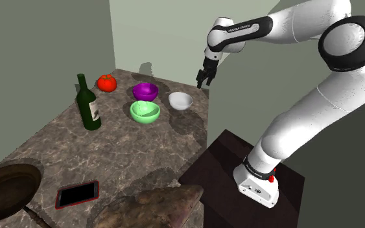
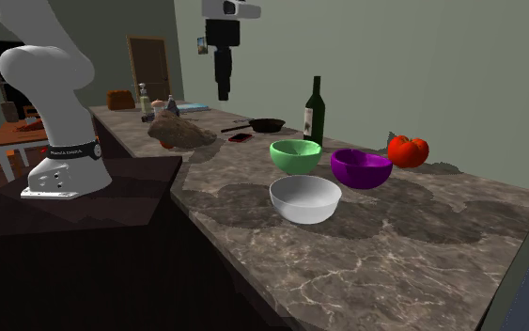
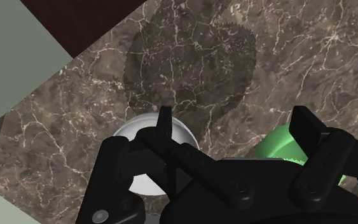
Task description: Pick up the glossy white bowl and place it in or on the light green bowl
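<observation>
The pincer (image 1: 203,82) is held wide open, high above the counter (image 1: 129,149). The white bowl (image 1: 180,100) is set near the green bowl (image 1: 144,111), and nothing is gripped.

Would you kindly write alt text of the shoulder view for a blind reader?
A white robot arm holds its black two-finger tool open, up and right of a glossy white bowl on a dark marbled counter. Left of it stand a light green bowl, a purple bowl, a red tomato and a dark bottle.
</observation>
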